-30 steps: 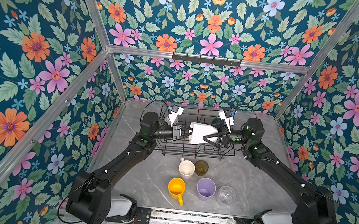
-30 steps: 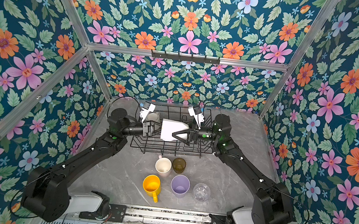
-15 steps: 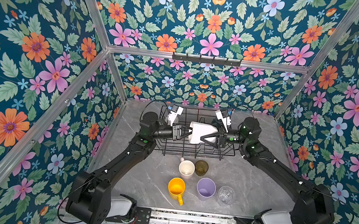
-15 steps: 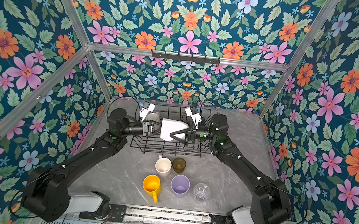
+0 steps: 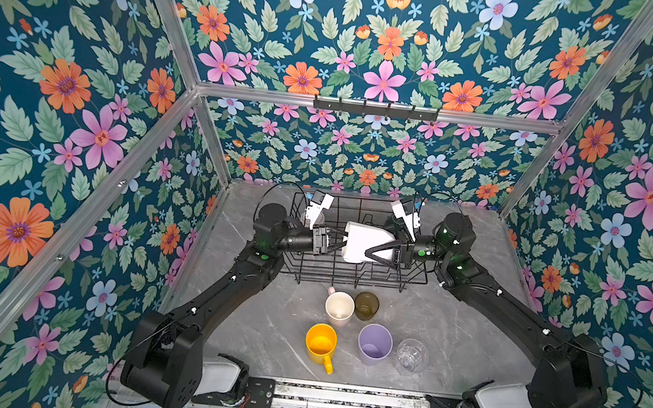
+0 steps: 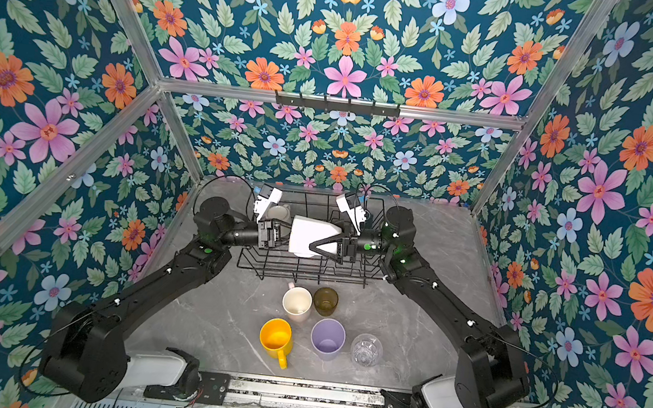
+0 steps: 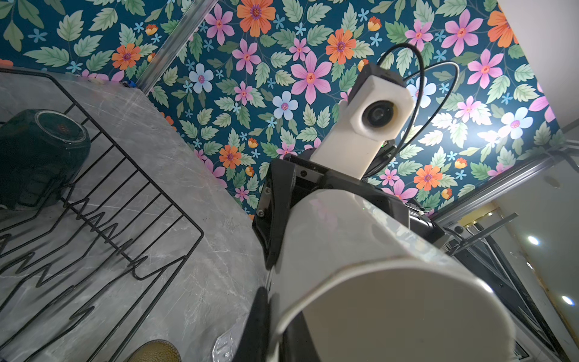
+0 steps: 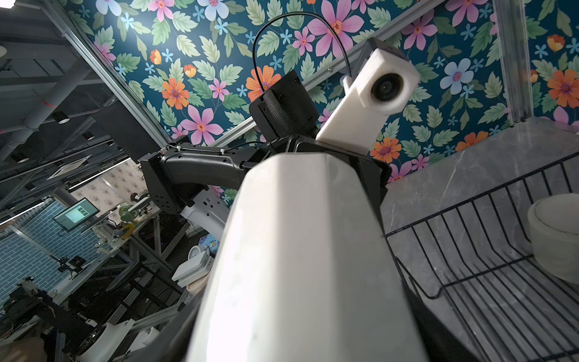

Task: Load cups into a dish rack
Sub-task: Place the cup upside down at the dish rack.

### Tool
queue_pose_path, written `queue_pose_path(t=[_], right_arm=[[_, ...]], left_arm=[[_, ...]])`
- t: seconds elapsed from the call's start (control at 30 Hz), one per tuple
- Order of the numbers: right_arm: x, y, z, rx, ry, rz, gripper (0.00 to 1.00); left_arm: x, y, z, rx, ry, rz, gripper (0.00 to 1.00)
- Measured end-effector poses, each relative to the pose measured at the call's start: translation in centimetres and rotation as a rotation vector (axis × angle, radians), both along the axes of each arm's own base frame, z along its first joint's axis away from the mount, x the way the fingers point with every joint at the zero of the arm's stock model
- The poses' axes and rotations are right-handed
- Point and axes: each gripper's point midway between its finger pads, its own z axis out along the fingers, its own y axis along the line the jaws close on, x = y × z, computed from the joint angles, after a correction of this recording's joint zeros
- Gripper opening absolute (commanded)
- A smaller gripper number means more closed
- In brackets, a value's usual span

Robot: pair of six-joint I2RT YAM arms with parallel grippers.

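Over the table [image 5: 262, 311], the white mug [image 5: 358, 240] is hanging sideways above the dish rack's [image 5: 354, 277] open middle. The left hand [image 5: 340, 243] is pinching its rim. The right hand [image 5: 369, 252], closer than before, is reaching round its bottom; I cannot tell if it is squeezing.

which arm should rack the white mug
Right, probably: the right hand straddles the white ceramic mug over the black wire dish rack, while the left hand only pinches its rim. Whether the right grips yet is unclear.
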Motion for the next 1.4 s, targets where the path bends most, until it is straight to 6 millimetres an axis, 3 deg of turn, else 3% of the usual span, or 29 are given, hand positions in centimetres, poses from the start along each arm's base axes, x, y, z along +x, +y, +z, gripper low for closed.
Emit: queue_pose_path(t=[0.1, 0.47, 0.6, 0.83, 0.93, 1.03, 1.17, 1.4], right_arm=[[0.1, 0.0, 0.0, 0.0, 0.008, -0.003, 0.02], [0.1, -0.1, 0.5, -0.006, 0.03, -0.022, 0.0], [0.0, -0.2, 1.1, -0.009, 0.042, -0.028, 0.0], [0.7, -0.5, 2.2, -0.018, 0.095, -0.1, 0.0], [0.6, -0.9, 2.5, -0.027, 0.102, -0.117, 0.0], [0.7, -1.6, 2.8, -0.035, 0.11, -0.144, 0.0], [1.0, -3.5, 3.2, -0.054, 0.121, -0.224, 0.0], [0.2, -7.1, 4.2, -0.163, 0.091, -0.394, 0.0]], left_arm=[[0.1, 0.0, 0.0, -0.003, 0.011, -0.003, 0.0], [0.1, -0.1, 0.2, -0.014, 0.02, -0.004, 0.0], [0.0, 0.0, 0.4, -0.02, 0.018, -0.005, 0.11], [0.3, 0.1, 0.7, -0.021, -0.007, 0.021, 0.47], [0.5, 0.3, 1.0, -0.018, -0.024, 0.033, 0.67], [0.6, 0.5, 0.8, 0.0, -0.043, 0.061, 0.78], [1.5, 1.0, 0.3, 0.053, -0.07, 0.127, 0.88], [4.1, 2.5, -1.3, 0.185, -0.092, 0.288, 0.92]])
